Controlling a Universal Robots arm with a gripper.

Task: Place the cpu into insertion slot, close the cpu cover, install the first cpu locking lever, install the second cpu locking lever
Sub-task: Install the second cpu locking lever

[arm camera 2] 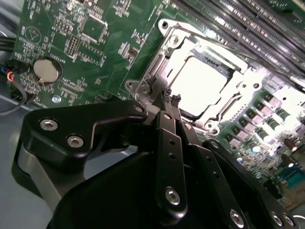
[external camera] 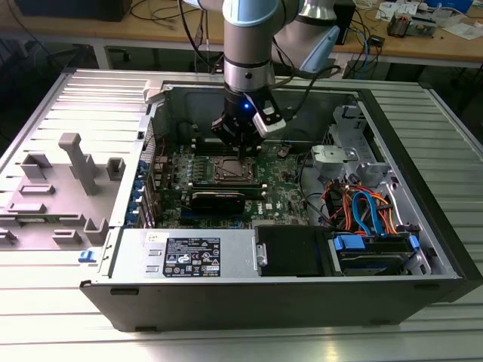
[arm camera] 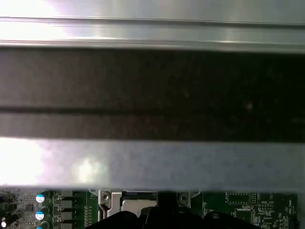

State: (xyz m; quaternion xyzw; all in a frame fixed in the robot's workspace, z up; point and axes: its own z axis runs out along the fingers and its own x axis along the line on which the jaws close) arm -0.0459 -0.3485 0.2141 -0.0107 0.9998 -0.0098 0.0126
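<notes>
Black gripper in the second wrist view, fingers pinched narrow with tips together, holding nothing, poised at the socket's near corner. Just beyond, at about one o'clock from the tips: cpu, bright silver top, seated in the insertion slot, with the cpu cover lying flat around it. Green board all around, coin cell at nine o'clock from the socket. Exterior view: gripper down inside the open computer case, right over the insertion slot.
</notes>
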